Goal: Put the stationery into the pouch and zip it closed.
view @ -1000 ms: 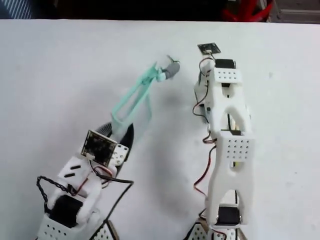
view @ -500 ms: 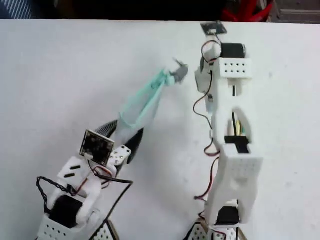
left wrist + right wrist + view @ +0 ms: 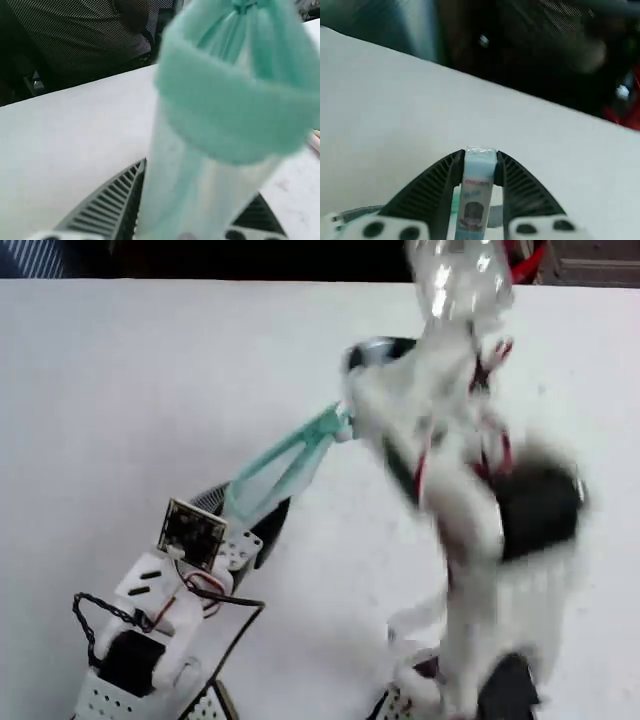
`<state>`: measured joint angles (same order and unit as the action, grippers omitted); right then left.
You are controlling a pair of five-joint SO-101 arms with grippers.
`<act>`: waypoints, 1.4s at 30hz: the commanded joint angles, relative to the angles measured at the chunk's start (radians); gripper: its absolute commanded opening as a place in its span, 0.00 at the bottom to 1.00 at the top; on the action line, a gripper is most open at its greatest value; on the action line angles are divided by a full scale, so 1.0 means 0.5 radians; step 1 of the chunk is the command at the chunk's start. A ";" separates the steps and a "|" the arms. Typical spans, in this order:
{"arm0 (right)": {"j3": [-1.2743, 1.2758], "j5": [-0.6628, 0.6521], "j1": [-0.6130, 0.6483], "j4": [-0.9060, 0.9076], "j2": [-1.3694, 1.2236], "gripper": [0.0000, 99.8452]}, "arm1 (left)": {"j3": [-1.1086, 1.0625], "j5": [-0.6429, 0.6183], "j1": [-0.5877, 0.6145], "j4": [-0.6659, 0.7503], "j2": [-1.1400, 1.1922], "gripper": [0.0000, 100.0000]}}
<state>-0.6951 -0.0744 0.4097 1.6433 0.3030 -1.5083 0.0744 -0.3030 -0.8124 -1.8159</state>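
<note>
The left gripper (image 3: 243, 518) is clamped on the near end of the teal pouch (image 3: 285, 455), which slants across the white table (image 3: 120, 370) toward the right arm. The right gripper (image 3: 479, 156) pinches a small pale-blue stationery block (image 3: 478, 192), upright between its jaws, above the table.

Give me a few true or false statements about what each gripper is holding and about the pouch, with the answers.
1. The left gripper holds the pouch. True.
2. The right gripper is empty. False: it is shut on a small pale blue stationery item.
3. The pouch is red. False: it is teal.
4. The table is white. True.
</note>
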 commanded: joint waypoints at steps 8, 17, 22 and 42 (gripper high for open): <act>0.353 0.040 0.655 -0.351 0.152 0.02 | 0.080 -0.006 0.023 0.046 -0.023 0.23; 1.418 0.104 0.664 -1.014 0.582 0.02 | 0.080 -0.003 0.023 0.052 -0.023 0.23; 2.191 0.098 0.631 -1.741 0.885 0.02 | 0.080 -0.003 0.023 0.052 -0.023 0.23; 2.682 0.245 0.713 -1.680 1.425 0.02 | 0.169 -0.009 0.143 0.049 -0.023 0.16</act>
<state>0.6475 0.0529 0.7150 0.7518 0.9521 -1.4991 0.0729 -0.2662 -0.8124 -1.8159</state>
